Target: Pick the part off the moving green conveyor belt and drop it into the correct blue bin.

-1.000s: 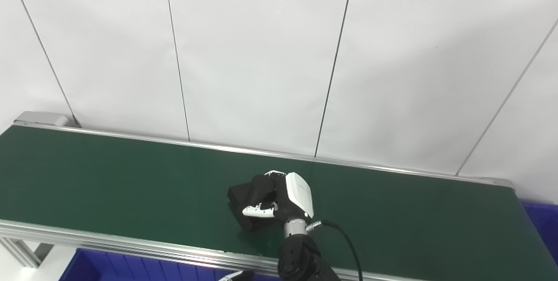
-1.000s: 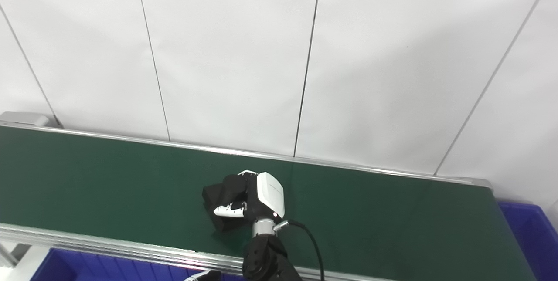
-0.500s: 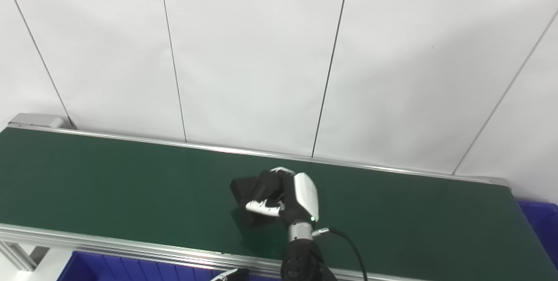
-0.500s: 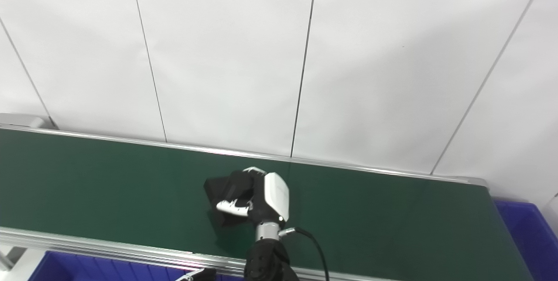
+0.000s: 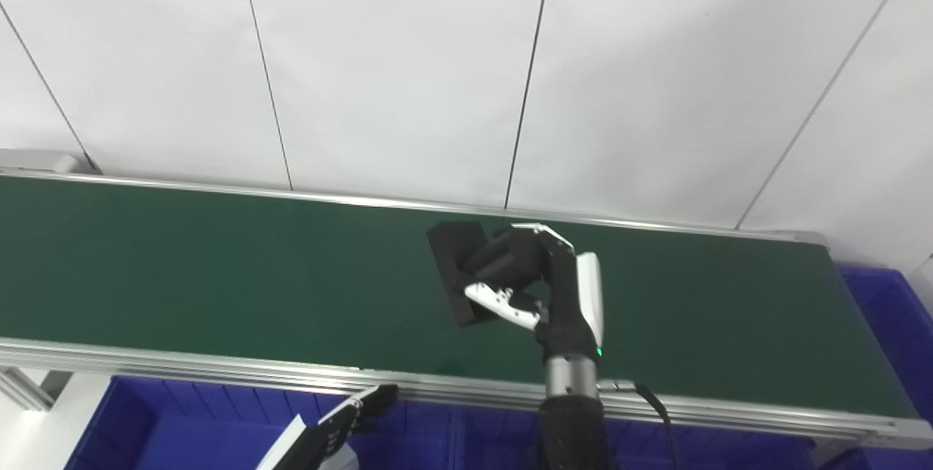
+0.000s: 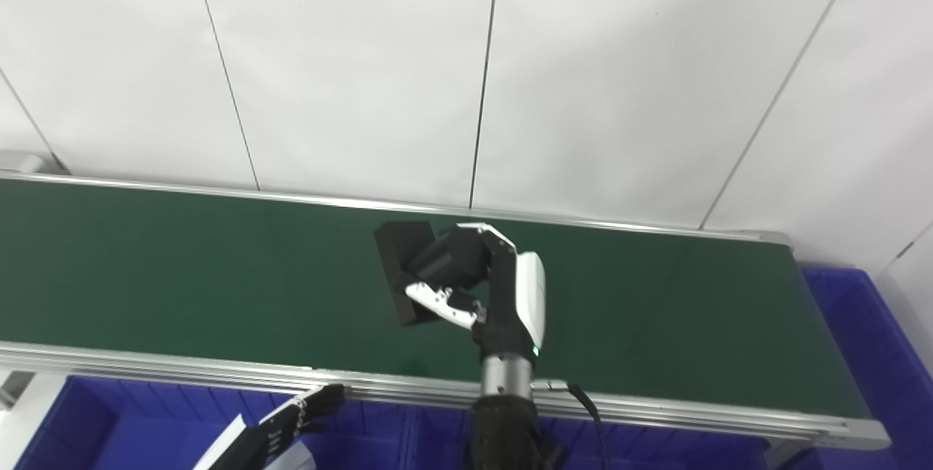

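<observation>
Your right robot hand [image 5: 543, 288] is up over the green belt [image 5: 219, 273], fingers [image 5: 510, 255] and white thumb wrapped round the black part [image 5: 458, 266]. The part is a flat dark block, tilted on edge in the grip and clear of the belt surface, out past the fingers to the left. Your left robot hand [image 6: 302, 412] sits low at the near edge, below the belt rail, over the blue bin [image 5: 182, 426]; fingers look loosely spread, holding nothing. Another blue bin [image 6: 867, 339] sits off the belt's right end.
</observation>
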Tool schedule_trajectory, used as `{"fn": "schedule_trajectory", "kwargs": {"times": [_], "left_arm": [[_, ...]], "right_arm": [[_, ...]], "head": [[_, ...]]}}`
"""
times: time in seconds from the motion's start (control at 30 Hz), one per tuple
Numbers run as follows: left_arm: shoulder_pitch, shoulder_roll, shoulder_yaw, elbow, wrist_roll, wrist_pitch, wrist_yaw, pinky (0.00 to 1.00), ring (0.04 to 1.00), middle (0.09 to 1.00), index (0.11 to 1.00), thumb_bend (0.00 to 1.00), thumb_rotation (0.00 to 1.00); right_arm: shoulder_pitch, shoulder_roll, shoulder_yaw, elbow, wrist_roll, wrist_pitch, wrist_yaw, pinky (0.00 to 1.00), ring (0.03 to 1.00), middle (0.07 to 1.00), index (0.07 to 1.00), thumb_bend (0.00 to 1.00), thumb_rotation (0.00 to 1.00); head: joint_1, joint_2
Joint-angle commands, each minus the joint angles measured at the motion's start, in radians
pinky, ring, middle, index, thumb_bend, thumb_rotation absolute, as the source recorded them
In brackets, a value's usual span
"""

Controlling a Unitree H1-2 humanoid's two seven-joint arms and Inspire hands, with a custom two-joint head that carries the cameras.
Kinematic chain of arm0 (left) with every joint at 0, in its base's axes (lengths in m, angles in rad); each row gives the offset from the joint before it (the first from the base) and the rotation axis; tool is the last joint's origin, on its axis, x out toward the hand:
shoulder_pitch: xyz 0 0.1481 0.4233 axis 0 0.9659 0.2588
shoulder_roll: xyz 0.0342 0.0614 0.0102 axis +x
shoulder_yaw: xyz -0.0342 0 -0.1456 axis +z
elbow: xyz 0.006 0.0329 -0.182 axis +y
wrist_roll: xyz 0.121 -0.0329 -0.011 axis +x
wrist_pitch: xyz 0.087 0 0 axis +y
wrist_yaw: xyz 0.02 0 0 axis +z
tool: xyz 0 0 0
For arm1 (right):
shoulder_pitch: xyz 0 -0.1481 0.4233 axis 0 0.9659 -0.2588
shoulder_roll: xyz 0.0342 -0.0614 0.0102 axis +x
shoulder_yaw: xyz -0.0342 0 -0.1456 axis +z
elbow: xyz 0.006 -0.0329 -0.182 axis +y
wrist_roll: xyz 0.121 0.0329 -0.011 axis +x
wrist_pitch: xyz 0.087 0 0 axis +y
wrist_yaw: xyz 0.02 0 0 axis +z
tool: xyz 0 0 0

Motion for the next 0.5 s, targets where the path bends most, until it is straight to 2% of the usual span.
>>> {"fn": "schedule_trajectory", "kwargs": {"times": [0.0,0.1,0.13,0.27,0.47], "left_arm": [[-0.002,0.001,0.004,-0.039,-0.012,-0.004,0.001,0.85,0.891,0.893,0.901,0.93,0.23],[-0.003,0.001,0.006,-0.051,-0.009,0.006,0.001,0.84,0.885,0.897,0.902,0.93,0.25],[-0.005,0.001,0.006,-0.055,-0.009,0.009,0.001,0.84,0.882,0.897,0.9,0.93,0.25],[-0.002,-0.001,0.009,-0.078,-0.005,0.029,0.004,0.82,0.871,0.891,0.895,0.93,0.25],[0.004,-0.008,0.013,-0.105,-0.005,0.049,0.01,0.81,0.863,0.887,0.902,0.93,0.25]], "right_arm": [[0.01,-0.012,-0.001,-0.075,-0.009,0.019,0.034,0.37,0.39,0.498,0.571,0.5,0.0],[0.07,-0.041,-0.002,-0.119,-0.023,0.031,0.071,0.37,0.39,0.5,0.57,0.5,0.0],[0.092,-0.053,0.0,-0.134,-0.038,0.046,0.084,0.37,0.39,0.5,0.57,0.5,0.0],[0.153,-0.092,0.006,-0.168,-0.066,0.073,0.126,0.37,0.388,0.499,0.566,0.5,0.0],[0.222,-0.135,-0.009,-0.17,-0.03,0.074,0.186,0.38,0.392,0.5,0.565,0.5,0.0]], "head": [[0.001,0.016],[0.003,0.02],[0.005,0.036],[0.009,0.053],[0.015,0.074]]}}
